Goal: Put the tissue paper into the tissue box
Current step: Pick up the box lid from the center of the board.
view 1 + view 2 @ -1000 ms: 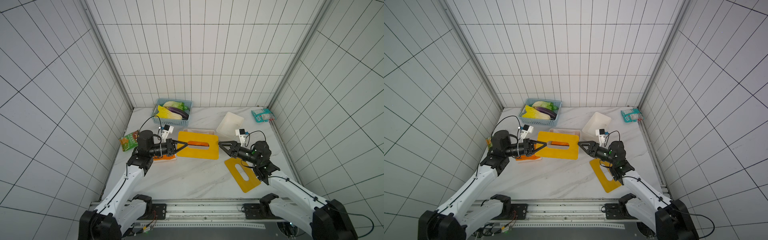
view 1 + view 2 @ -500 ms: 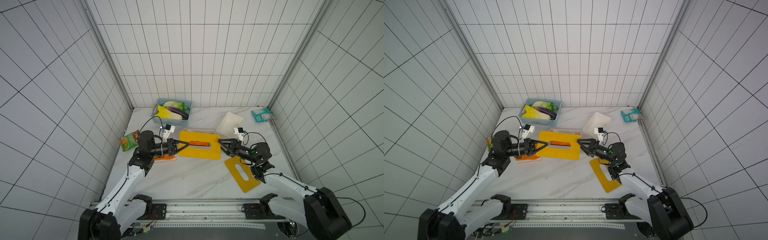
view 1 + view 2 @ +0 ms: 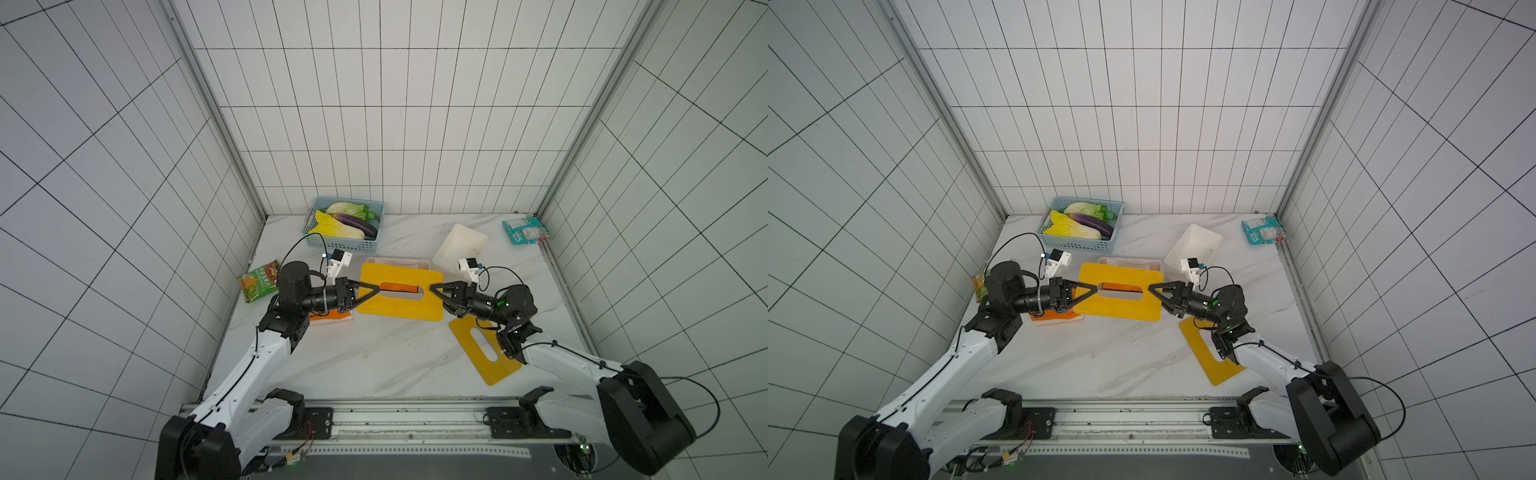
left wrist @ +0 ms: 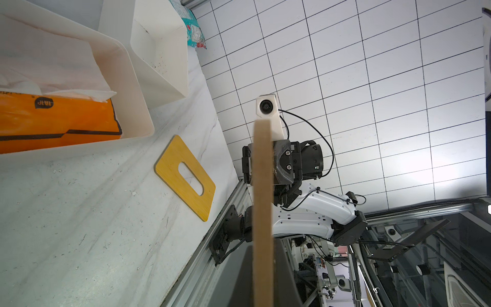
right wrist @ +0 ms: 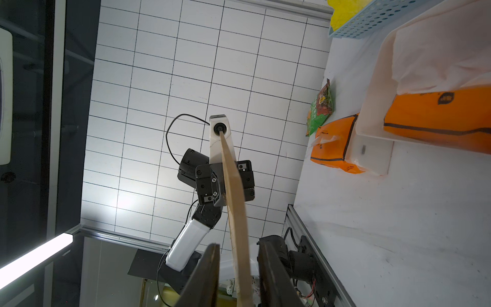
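Since a second ago we note the right gripper (image 3: 432, 287) has edged in on the right edge of the lid (image 3: 399, 305) and its jaws have drawn narrower; the left arm's hold is unchanged.

Tissue pack (image 4: 58, 119): orange wrapper with black trim lines, lying flat inside the white tissue box (image 4: 135, 101). A loose white tissue sheet (image 4: 66, 71) is bunched over it. The wrapper carries one black badge (image 4: 44, 103) with pale characters; we cannot read them. Nothing grips the pack. It sits under the lid, below and between the two sets of jaws, and shows through the slot in both top views.

Lid: yellow board with an oblong slot, held above the box. Left gripper (image 3: 376, 289) is clamped tight on its left edge. Right jaws straddle the opposite edge. The right wrist view shows a sliver of gap on each side of the board, so they are partly open and holding nothing.

Outward:
- Second orange pack (image 3: 332, 318) just beside the box's left end, dark print unreadable.
- Spare slotted lid (image 3: 486, 349) flat on the surface (image 3: 374, 365) under the right arm.
- Second white box (image 3: 461, 245) behind the right gripper.
- Green snack bag (image 3: 258, 280) and teal packet (image 3: 525, 230), printing too small to read.
- Blue basket (image 3: 340, 245) of vegetables at the back.
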Available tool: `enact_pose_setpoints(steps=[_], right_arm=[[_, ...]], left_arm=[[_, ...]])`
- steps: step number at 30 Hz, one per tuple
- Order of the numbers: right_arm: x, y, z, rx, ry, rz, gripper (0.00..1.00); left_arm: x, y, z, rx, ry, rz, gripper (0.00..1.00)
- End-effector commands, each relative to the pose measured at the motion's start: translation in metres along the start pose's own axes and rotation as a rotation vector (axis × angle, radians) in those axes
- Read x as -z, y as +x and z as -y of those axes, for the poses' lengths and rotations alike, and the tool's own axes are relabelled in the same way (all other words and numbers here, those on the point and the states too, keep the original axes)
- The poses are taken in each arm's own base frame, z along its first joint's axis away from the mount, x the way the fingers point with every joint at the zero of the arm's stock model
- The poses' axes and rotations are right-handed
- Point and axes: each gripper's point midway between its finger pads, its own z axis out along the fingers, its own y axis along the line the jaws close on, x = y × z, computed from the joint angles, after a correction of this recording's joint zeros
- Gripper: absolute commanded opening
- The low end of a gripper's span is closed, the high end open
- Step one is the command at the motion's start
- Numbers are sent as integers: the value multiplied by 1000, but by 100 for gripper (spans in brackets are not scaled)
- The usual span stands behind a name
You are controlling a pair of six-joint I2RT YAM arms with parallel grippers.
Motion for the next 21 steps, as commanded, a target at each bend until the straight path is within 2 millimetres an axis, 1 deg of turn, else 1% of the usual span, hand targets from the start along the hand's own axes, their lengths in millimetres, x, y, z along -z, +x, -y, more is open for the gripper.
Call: enact_pose_setpoints(steps=[1,3,5,6,7,10,12,13,14,16,17,18,19,20,21], right_arm=[[-4,4,-7,20,-29,-26,21],[-4,4,-6,14,-26,-28,16],[-5,3,-4,14,-18,-29,9],[-6,3,-2,13,-8,-29,5],[-7,2,0,15,3,-33,1],[-12,-4,2,29,33,-46,0],[-14,-12,4,38,51,-44,0],[-15,-17,6,38,62,-38,0],[-15,-23,6,43,64,-30,0],[-18,-36,9,47,71,-22,0],[-18,-42,11,43,75,-18,0],[-20,-49,14,36,77,-18,0],[-21,-56,15,35,76,-19,0],[-22,-62,17,30,76,-19,0],[-23,-69,20,24,78,-16,0]], left_arm=[[-1,-2,1,-33,6,11,0],[-1,-3,-1,-31,0,15,0],[-2,-4,-3,-31,-11,15,0],[-2,-5,-6,-29,-22,14,5],[-2,-6,-7,-30,-36,12,13],[-4,-12,-11,-61,-79,3,34],[-3,-20,-16,-85,-131,13,45],[-2,-25,-20,-98,-170,23,52],[-1,-30,-23,-114,-205,32,56],[5,-46,-30,-152,-304,69,63],[9,-53,-33,-168,-350,90,65],[14,-65,-35,-200,-404,124,66],[19,-76,-38,-223,-468,159,70],[23,-85,-39,-246,-511,187,75],[28,-95,-39,-274,-555,215,82]])
